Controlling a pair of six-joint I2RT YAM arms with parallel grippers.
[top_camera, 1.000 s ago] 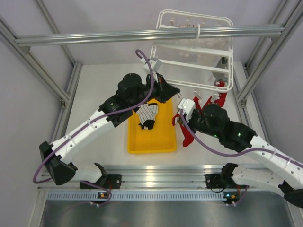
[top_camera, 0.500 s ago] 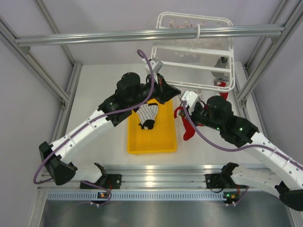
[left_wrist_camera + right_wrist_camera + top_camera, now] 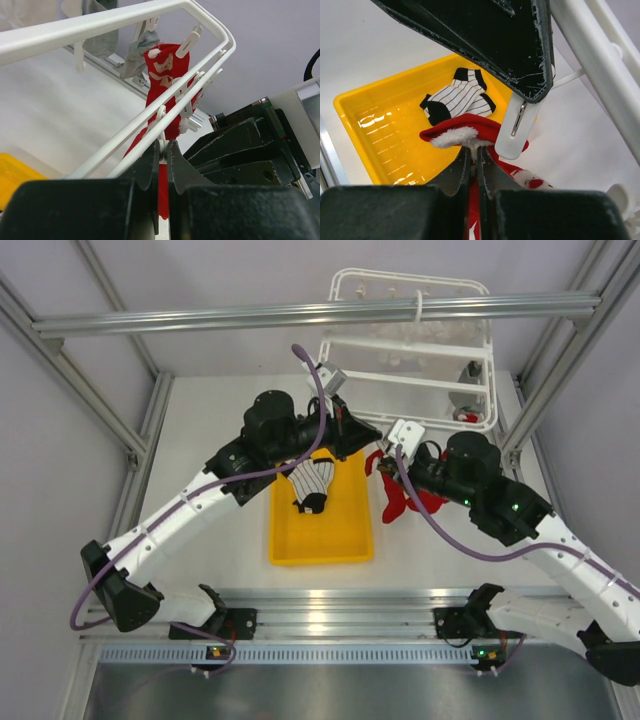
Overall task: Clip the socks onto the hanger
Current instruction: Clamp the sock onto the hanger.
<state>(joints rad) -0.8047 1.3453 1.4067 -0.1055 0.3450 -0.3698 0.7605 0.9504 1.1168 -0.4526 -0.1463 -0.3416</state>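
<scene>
Although the left gripper (image 3: 162,146) is pressed nearly shut, the left wrist view shows only a sliver of white between its fingers. This is judged to be a white clip (image 3: 516,131) hanging from the near rail of the hanger (image 3: 100,22). The right gripper (image 3: 472,150) is clamped on the fluffy white cuff of a red sock (image 3: 480,125), whose body dangles below it. It holds that cuff just beside the clip's lower end, not yet between its halves. A second red sock (image 3: 167,65) hangs clipped farther along the frame. A striped sock (image 3: 462,95) lies in the yellow tray (image 3: 370,102), untouched. Handling assessment: the sock is light, soft and limp, so it will droop and fold wherever it is unsupported. The cuff edge is the sound place to hold, leaving a margin of fabric above the fingers for the clip to bite. The clip is small sprung plastic and looks free to swing, so it may twist away if nudged.
</scene>
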